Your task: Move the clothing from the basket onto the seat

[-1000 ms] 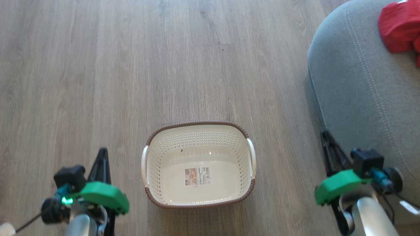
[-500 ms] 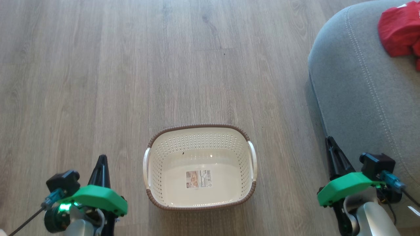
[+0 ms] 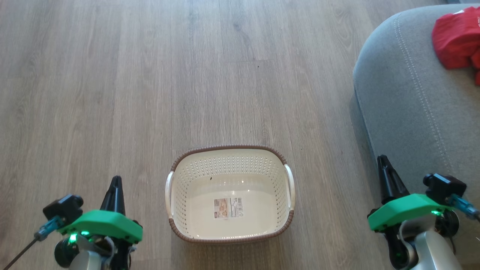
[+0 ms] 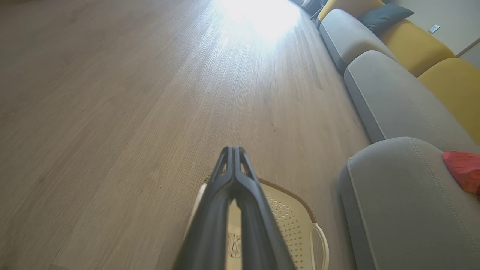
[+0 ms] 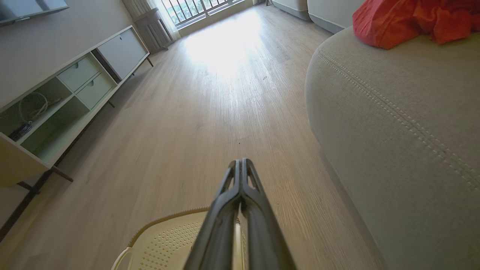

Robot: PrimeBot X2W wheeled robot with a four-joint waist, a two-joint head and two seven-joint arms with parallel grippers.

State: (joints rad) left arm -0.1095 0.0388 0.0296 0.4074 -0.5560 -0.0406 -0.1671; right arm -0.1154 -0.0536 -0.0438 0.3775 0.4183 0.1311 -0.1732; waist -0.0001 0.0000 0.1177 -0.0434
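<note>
**Head view with both wrist views, end of transfer.** Wood-plank floor [image 3: 112, 75], the largest surface, carries everything else.

- The seat [image 3: 412, 112], a grey cushion with a rounded corner and a pale stitched seam, stands at the robot's right, well apart from the basket.
- The basket [image 3: 228, 147] stands upright on the floor between the two arms; nothing lies in it, and the label sticker [image 3: 228, 208] on its bottom is fully exposed.
- The clothing [image 3: 453, 41], a bunched red heap, lies on top of the seat at its far right, cut by the frame edge.
- The left end effector [image 3: 115, 180] sits at the lower left, fingers pressed together and holding nothing.
- The right end effector [image 3: 383, 161] sits at the lower right, just beside the front of the seat, likewise pressed together and empty.

**Change over the last second.** The whole head picture has slid slightly, which is camera motion and not movement of the basket or seat; both arms have settled outward toward the lower corners, fingers pointing up the view; basket contents and the clothing's position are unaltered.

**Reading.** With the basket bare and the red fabric resting on the cushion, the transfer appears complete; the arms look parked rather than reaching, and no further grasp seems called for.
</note>
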